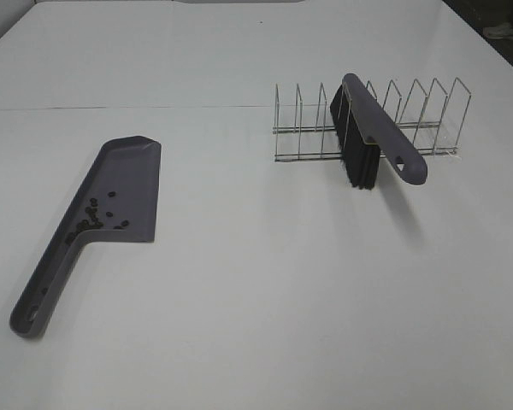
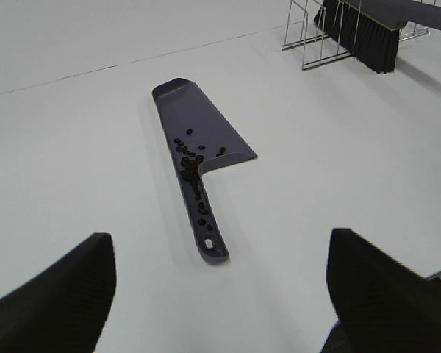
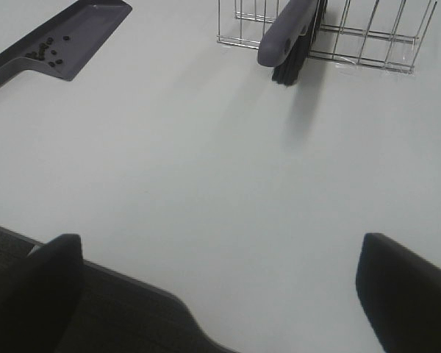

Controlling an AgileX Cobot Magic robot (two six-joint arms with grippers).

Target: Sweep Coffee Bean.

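Observation:
A grey dustpan [image 1: 128,184] lies flat on the white table at the left. The coffee beans [image 1: 90,220] sit inside it, bunched where the pan meets its handle. A grey brush [image 1: 376,128] with black bristles leans in a wire rack at the right. Neither gripper shows in the high view. In the left wrist view my left gripper [image 2: 219,283] is open and empty, back from the dustpan [image 2: 198,121] and its beans [image 2: 192,168]. My right gripper [image 3: 220,254] is open and empty, well back from the brush [image 3: 287,33].
The wire rack [image 1: 427,111] with several upright dividers stands at the back right and holds the brush. The table's near edge and dark floor [image 3: 95,316] show below my right gripper. The dustpan [image 3: 81,37] shows far off in the right wrist view.

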